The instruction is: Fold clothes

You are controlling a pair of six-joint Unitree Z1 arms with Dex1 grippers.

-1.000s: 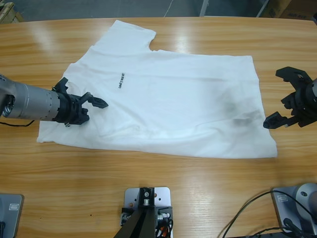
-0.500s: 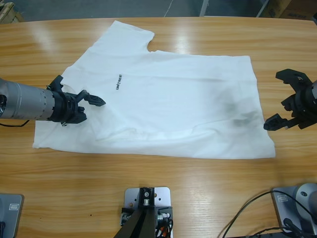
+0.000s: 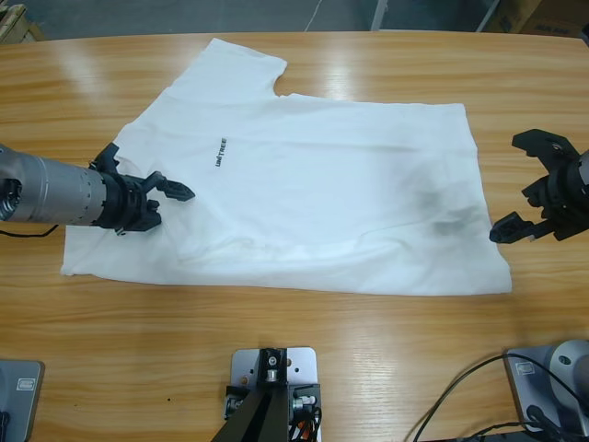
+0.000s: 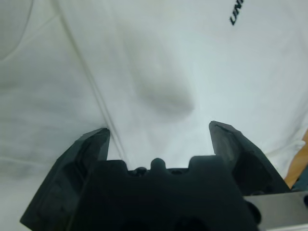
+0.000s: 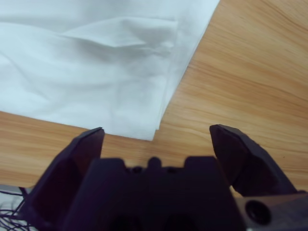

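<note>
Plain white soft-cloth T-shirt (image 3: 304, 198) is spread mid-table, its 9 o'clock side drawn slightly outward since a second ago, both black two-jawed grippers, left (image 3: 164, 198) and right (image 3: 532, 184), held wide open, empty.

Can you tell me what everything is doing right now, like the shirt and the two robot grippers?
T-shirt: spread out flat on the table, partly folded, one sleeve showing at the top.
Left gripper: open, over the shirt near its left edge, holding nothing.
Right gripper: open, over bare wood just past the shirt's right edge, holding nothing.
</note>
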